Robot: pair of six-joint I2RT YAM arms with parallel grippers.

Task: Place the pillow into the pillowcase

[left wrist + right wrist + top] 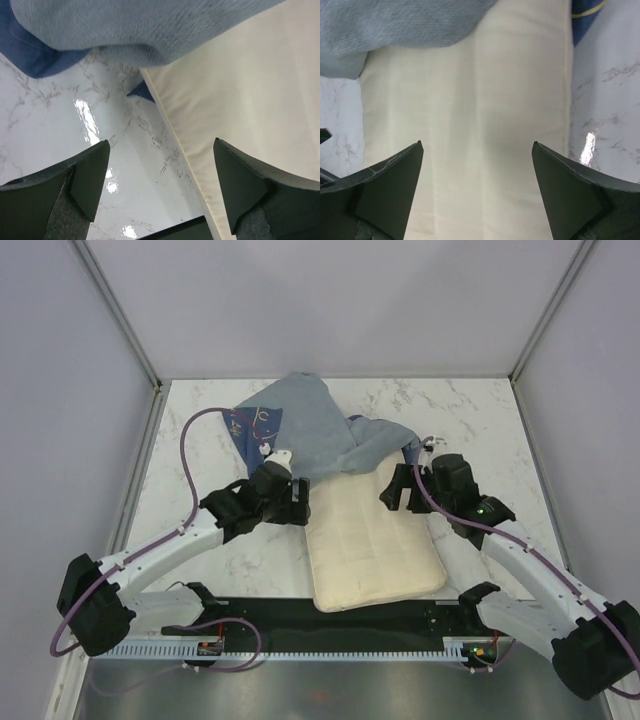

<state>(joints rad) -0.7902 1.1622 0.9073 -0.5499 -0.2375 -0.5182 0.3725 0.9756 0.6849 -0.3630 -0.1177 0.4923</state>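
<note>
Left gripper (160,141), jaws wide apart, empty, at left edge of cream pillow (375,545), right gripper (477,143), likewise wide and empty, above it, blue pillowcase (310,430) overlapping far end

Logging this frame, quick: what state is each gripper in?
Left gripper: open, holding nothing, over the edge of the pillow.
Right gripper: open, holding nothing, above the pillow.

left arm (165,548) and right arm (528,562) reaching in from the near corners, forearms angling toward the middle, left gripper (298,503) tipped downward, jaws spread wide, right gripper (393,490) same deal, jaws wide apart, tipped downward too
</note>
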